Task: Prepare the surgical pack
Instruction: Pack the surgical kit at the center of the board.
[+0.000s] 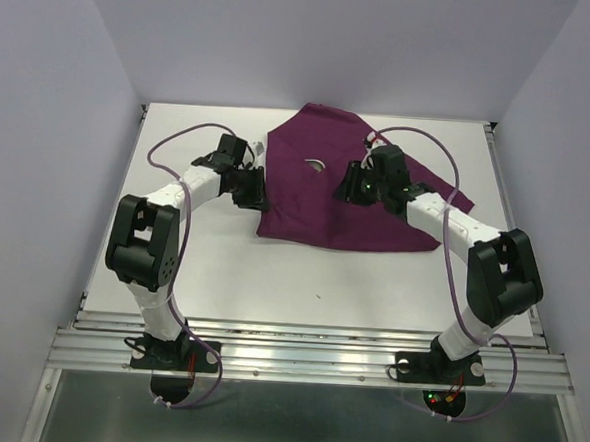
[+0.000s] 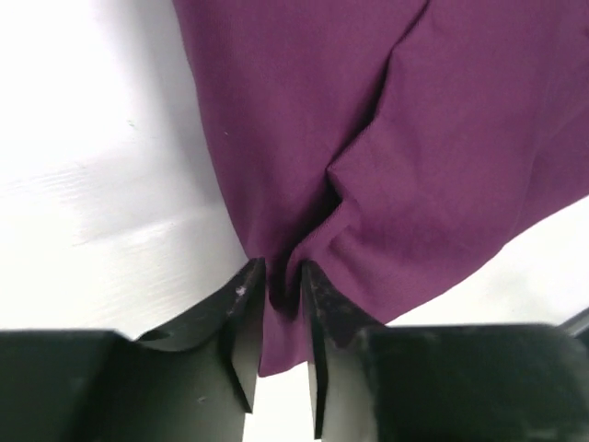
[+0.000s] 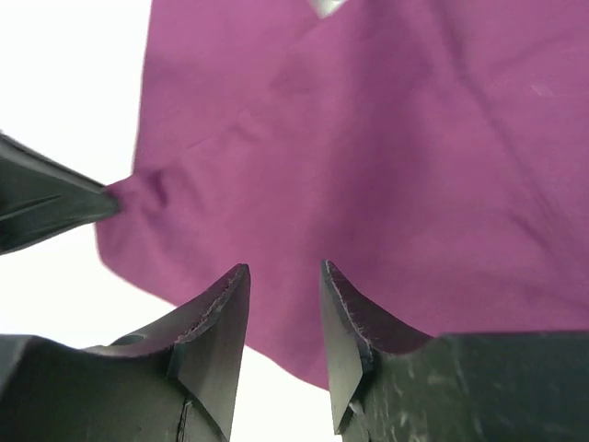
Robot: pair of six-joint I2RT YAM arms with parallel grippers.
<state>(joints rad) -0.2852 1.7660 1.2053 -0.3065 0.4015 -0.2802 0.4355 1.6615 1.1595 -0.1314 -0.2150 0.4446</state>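
The plum-purple cloth point(image 1: 301, 209) lies on the white desk point(image 1: 271, 280), in the far half and a little toward the right edge. One point of it reaches close to the far edge. It is not spread flat: its outline is uneven and folds run across it. A small shiny metal piece point(image 1: 316, 164) shows on the cloth near its middle. Too little of it shows to say what it is.

The left gripper point(image 1: 257, 189) is at the side of the cloth that faces the left edge of the desk. In the left wrist view its fingers point(image 2: 241, 295) are clenched on a pucker of that side. The fabric is bunched in the narrow gap between them, and creases fan out from the pinch. White desk shows on either side of the gathered fabric.

The right gripper point(image 1: 349, 184) is over the middle of the cloth, just beside the metal piece on the side toward the right edge. In the right wrist view its fingers point(image 3: 225, 308) stand released, with a clear gap between them and nothing in it. Mostly purple fabric shows beyond them, and whether the tips touch it cannot be told. The same view shows the left gripper's dark tip at the cloth's side, with the fabric pulled to a small point there.
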